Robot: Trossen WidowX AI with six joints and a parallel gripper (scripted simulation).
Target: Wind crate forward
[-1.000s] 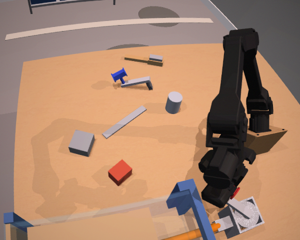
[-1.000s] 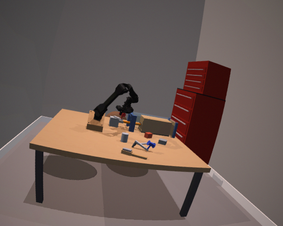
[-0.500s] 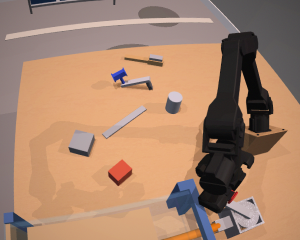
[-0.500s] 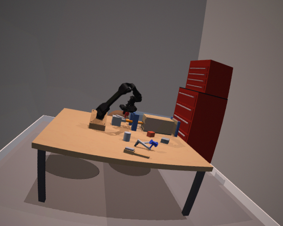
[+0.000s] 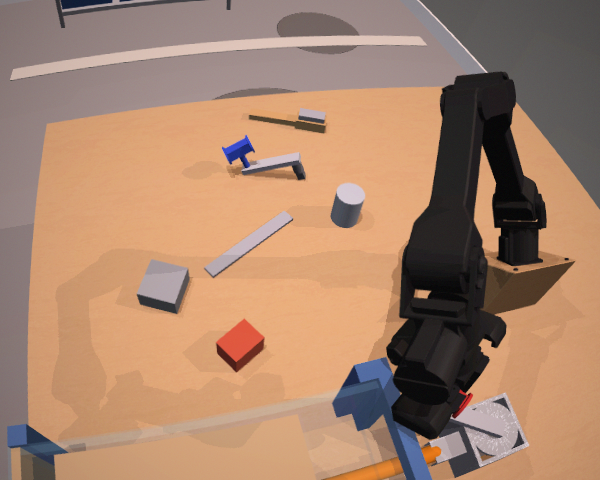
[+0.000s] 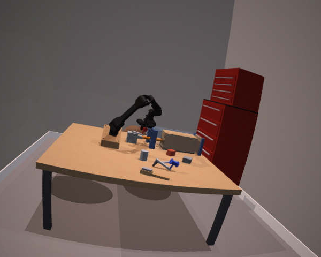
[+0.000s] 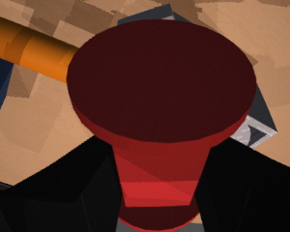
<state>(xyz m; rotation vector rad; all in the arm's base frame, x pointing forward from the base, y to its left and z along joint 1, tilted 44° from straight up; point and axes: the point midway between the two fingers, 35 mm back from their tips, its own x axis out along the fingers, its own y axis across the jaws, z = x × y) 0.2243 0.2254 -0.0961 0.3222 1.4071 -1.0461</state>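
My gripper (image 7: 156, 131) is shut on the red knob (image 5: 464, 404) (image 6: 144, 129) (image 7: 159, 82) of the winch handle. The handle's grey arm (image 5: 484, 423) reaches from the knob to the middle of the round top of the hand winch (image 5: 508, 415) (image 6: 131, 137); the key is hidden. An orange strap (image 5: 383, 469) (image 6: 148, 137) (image 7: 34, 48) runs from the winch towards the tan crate (image 5: 186, 449) (image 6: 178, 141). The crate looks flat inside the clear-panelled cubby. A gap shows between its front and the blue frame (image 5: 410, 446) (image 6: 153, 139) at the mouth.
A red block (image 5: 240, 343) (image 6: 170, 152), a grey block (image 5: 163, 284), a flat grey bar (image 5: 248, 244) and a grey cylinder (image 5: 347, 205) (image 6: 143, 155) stand or lie on the bench. A blue-knobbed crank (image 5: 272, 163) and a brush (image 5: 285, 121) lie farther off.
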